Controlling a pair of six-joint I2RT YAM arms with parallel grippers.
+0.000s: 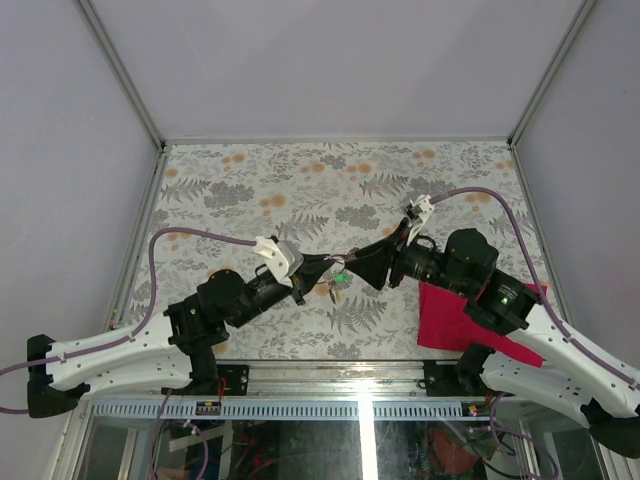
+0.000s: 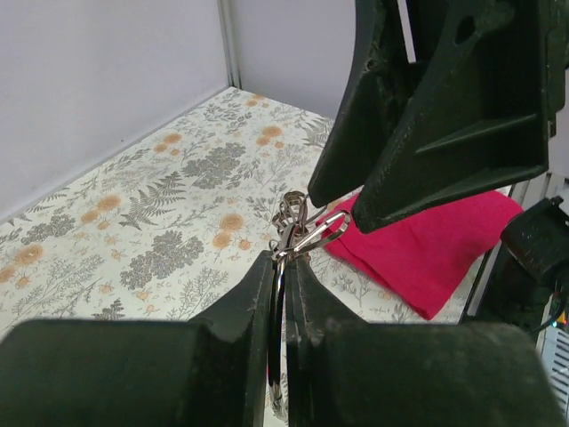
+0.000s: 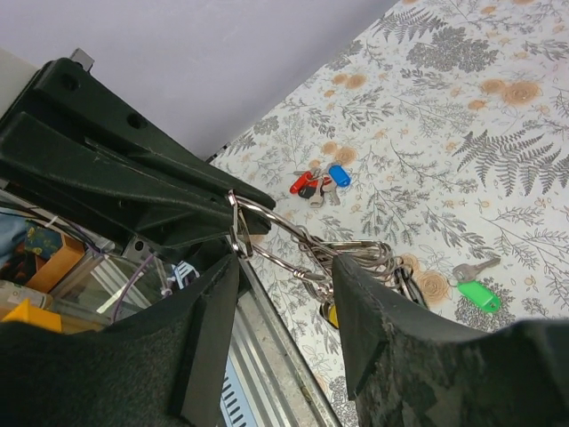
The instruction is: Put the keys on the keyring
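My left gripper (image 2: 284,260) is shut on the keyring (image 2: 279,298), a silvery wire ring held edge-on between its fingers above the table. Several metal clips (image 3: 364,258) and a small yellow tag (image 3: 331,313) hang from the keyring (image 3: 267,218). My right gripper (image 3: 286,267) is open, with its fingers on either side of the ring's clips and not closed on them. The green key (image 3: 480,294) lies on the table below. The red key (image 3: 300,184) and the blue key (image 3: 339,175) lie together farther off. In the top view both grippers meet at the table's middle (image 1: 343,266).
A red cloth square (image 1: 450,315) lies under the right arm near the front right, and shows in the left wrist view (image 2: 427,253). The flowered table mat (image 1: 300,190) is bounded by white walls. A metal rail (image 1: 330,385) runs along the near edge.
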